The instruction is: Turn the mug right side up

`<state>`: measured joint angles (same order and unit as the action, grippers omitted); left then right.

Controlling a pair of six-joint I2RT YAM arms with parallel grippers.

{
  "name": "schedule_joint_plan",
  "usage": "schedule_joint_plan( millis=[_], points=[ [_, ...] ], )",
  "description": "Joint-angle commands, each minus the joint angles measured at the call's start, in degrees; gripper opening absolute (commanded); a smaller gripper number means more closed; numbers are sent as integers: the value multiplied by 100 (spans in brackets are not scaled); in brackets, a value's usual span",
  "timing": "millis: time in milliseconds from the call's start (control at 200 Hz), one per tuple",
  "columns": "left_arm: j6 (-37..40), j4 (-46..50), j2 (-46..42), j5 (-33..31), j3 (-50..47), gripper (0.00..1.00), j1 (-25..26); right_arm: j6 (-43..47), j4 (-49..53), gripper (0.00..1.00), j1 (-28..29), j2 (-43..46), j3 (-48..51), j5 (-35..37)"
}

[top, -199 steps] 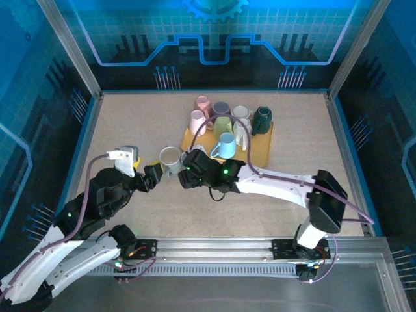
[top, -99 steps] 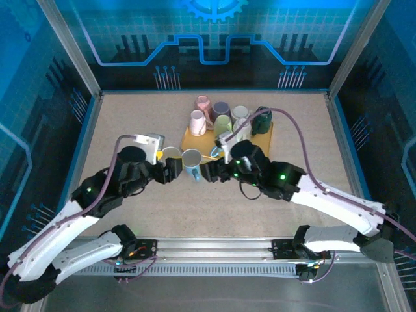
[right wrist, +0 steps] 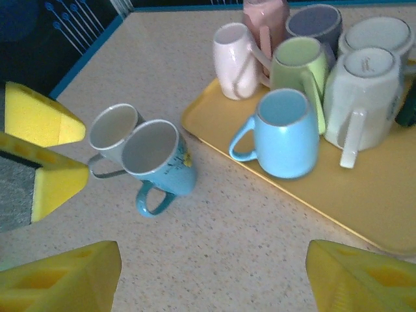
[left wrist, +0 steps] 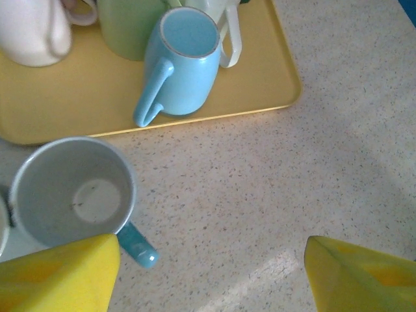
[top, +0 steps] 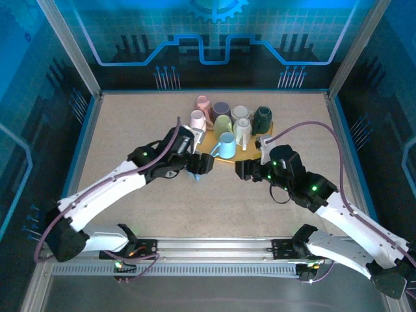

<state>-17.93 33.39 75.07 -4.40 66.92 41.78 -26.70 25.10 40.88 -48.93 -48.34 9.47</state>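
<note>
Counting the mugs gives ten: eight crowd one yellow tray (right wrist: 383,208) and two stand off it on the table (top: 130,130). On the tray are a pink mug (right wrist: 266,16), a dark violet mug (right wrist: 315,23), a grey-white mug (right wrist: 380,32), a dark green mug (top: 262,119), a pale pink mug (right wrist: 233,62), a light green mug (right wrist: 299,65), a white mug (right wrist: 361,88) and a light blue mug (right wrist: 286,136), the last nearest the tray's front edge with its base up.

The teal mug (right wrist: 162,162) stands upright on the table just off the tray's near left corner, its grey inside facing up and its handle pointing away from the tray. A cream mug (right wrist: 107,127) stands right beside it, also mouth up; their rims look to touch.

There are two grippers. The left gripper (left wrist: 211,260) hangs over the teal mug with its jaws spread wide and nothing between them. The right gripper (right wrist: 214,266) hovers over bare table in front of the tray, its jaws likewise spread and empty.

The table top is flat, beige and finely speckled, edged in blue. Aluminium posts frame it, and the walls behind glow blue with a grid pattern. The mugs are smooth, glossy cylinders with loop handles; the tray is a shallow rectangle with rounded corners; the finger pads are yellow wedges.
</note>
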Motion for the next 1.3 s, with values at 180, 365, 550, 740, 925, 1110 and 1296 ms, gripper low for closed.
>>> schedule_joint_plan(
  millis=[180,365,550,740,925,1110,1296],
  points=[
    [-37,-609,982,471,348,77,77,111,209,75,-285,421,329,-134],
    [248,-817,1533,410,527,77,76,76,452,74,-497,749,340,217],
    [875,-743,2286,-125,1193,77,67,125,418,74,-564,971,419,113],
    [1271,-710,3054,-179,1763,77,-165,158,403,74,-577,1091,489,21],
    [1539,-724,3498,-21,2078,77,-448,213,467,74,-590,1189,466,-10],
    [1712,-837,3729,396,2174,75,-651,247,452,74,-607,1192,476,-78],
    [1910,-816,4105,614,2426,71,-651,270,425,74,-634,1132,458,-130]
  ],
)
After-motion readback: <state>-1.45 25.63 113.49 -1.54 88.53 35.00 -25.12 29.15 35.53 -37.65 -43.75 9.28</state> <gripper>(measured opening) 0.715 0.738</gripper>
